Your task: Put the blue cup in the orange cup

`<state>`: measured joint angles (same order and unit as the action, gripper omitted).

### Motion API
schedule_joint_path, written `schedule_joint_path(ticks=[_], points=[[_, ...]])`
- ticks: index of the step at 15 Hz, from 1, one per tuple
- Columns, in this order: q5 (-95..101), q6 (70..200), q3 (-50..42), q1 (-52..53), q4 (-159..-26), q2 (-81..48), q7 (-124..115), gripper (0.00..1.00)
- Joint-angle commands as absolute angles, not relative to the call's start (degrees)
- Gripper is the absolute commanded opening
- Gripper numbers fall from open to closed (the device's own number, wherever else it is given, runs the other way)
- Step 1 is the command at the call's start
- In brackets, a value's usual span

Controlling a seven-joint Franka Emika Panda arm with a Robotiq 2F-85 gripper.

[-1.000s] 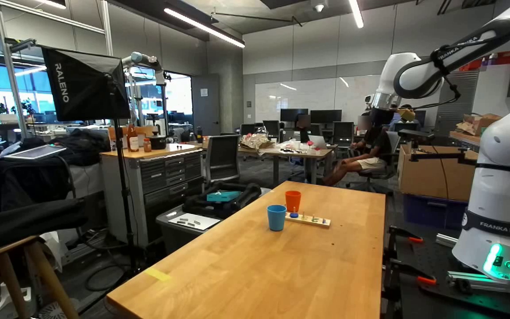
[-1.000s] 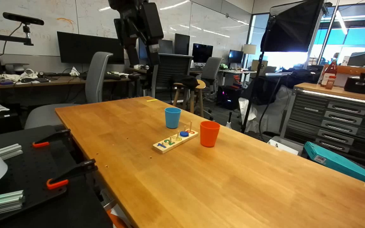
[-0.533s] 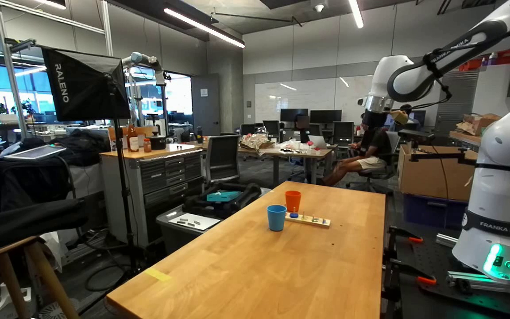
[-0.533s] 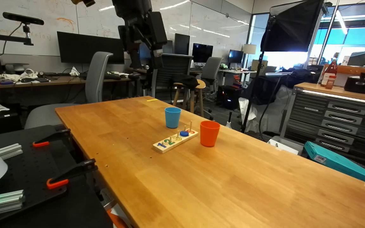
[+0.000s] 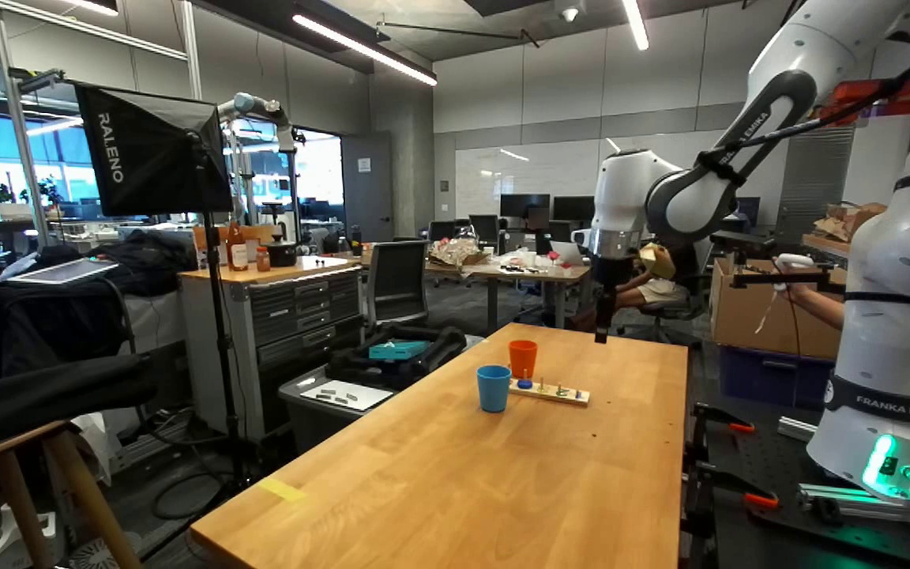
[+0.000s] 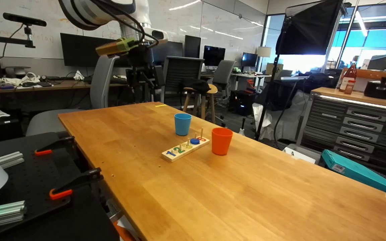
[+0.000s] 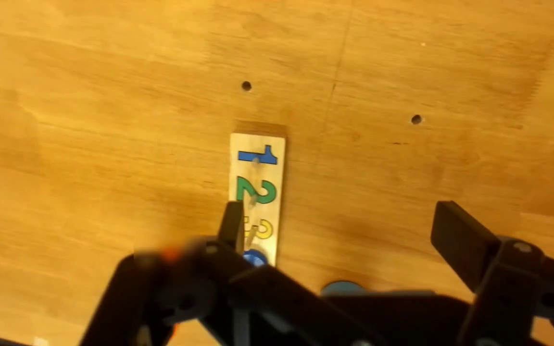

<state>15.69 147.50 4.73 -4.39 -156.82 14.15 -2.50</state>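
Gripper [image 7: 340,218] has dropped toward the counter [image 6: 263,201], spread wide and holding nothing. Blue cup [image 5: 494,389] stands lower and farther out from the robot base [image 5: 854,446].

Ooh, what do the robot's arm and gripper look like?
The arm is white and rounded, with dark grey trim, a silver ring near its end and a black cable along it. Near the bottom are a glowing green light and a dark band saying FRANKA EMIKA. The gripper is black, with two blocky-tipped fingers.

Two cups [image 6: 182,125] [image 6: 221,142], pegboard [image 6: 185,149] on table [image 6: 246,194]
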Motion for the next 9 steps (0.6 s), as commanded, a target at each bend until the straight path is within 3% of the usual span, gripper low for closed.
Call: schedule_joint_path(ticks=[1, 9], points=[[21.1, 148.2, 8.2, -3.8, -147.2, -0.4, -12.0, 1.0], [25.2, 143.8, 1.9, 6.1, -121.7, -24.6, -21.1, 1.0]])
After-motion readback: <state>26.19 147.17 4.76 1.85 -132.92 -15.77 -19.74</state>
